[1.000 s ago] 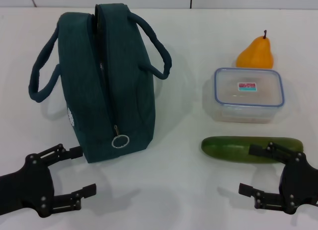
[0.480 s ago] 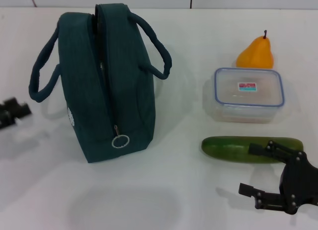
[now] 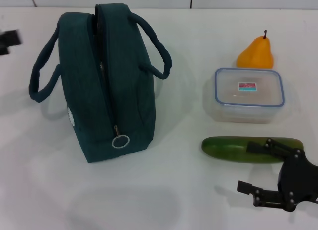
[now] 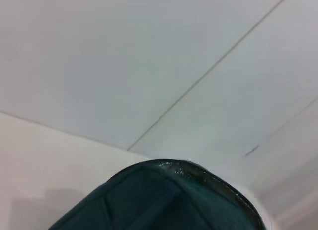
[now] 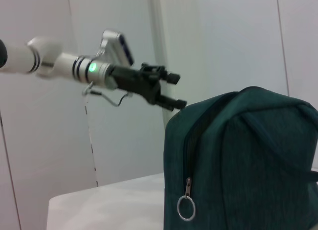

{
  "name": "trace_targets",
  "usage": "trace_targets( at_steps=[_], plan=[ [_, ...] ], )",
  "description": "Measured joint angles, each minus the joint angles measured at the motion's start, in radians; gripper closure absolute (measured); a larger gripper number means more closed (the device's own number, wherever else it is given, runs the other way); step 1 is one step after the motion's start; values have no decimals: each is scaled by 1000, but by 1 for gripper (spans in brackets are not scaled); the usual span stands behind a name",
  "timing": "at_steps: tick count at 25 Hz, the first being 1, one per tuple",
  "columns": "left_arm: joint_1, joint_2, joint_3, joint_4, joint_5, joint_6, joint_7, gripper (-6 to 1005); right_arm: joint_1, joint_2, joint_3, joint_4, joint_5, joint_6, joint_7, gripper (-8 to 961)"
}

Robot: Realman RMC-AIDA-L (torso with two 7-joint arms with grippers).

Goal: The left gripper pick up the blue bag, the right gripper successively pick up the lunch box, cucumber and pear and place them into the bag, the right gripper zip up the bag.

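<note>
Blue bag (image 3: pixel 107 81) stands upright on the table's (image 3: pixel 164 190) left half, zipper mostly closed, contents hidden. Left gripper (image 5: pixel 166 91), prongs spread wide, hovers above and beside its top, holding nothing: grasping the bag seems the step in hand, calling for a move right to its top edge. Right gripper (image 3: pixel 256 170) waits spread near the cucumber (image 3: pixel 238 149); lunch box (image 3: pixel 248 94) looks empty, pear (image 3: pixel 256 53) behind it.

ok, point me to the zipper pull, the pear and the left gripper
zipper pull (image 3: pixel 120 141), head view, on the silver ring.
pear (image 3: pixel 255 54), head view, on its orange body.
left gripper (image 5: pixel 171 91), right wrist view, midway between its fingertips, above the bag (image 5: pixel 248 160).
</note>
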Motion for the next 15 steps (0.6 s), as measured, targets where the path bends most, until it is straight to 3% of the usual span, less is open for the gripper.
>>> trace_targets(
  at_steps=[4,6,15],
  plan=[
    [-67,-38,172,258,140,-34,-212,129,2,1,0,-1,1,1,0,80],
    [-98,-43,223,312,190,-36,-272,129,2,1,0,-1,4,1,0,80],
    [-170,-45,335,334,310,-38,-363,130,4,1,-9,-1,26,-10,0,80]
  ],
)
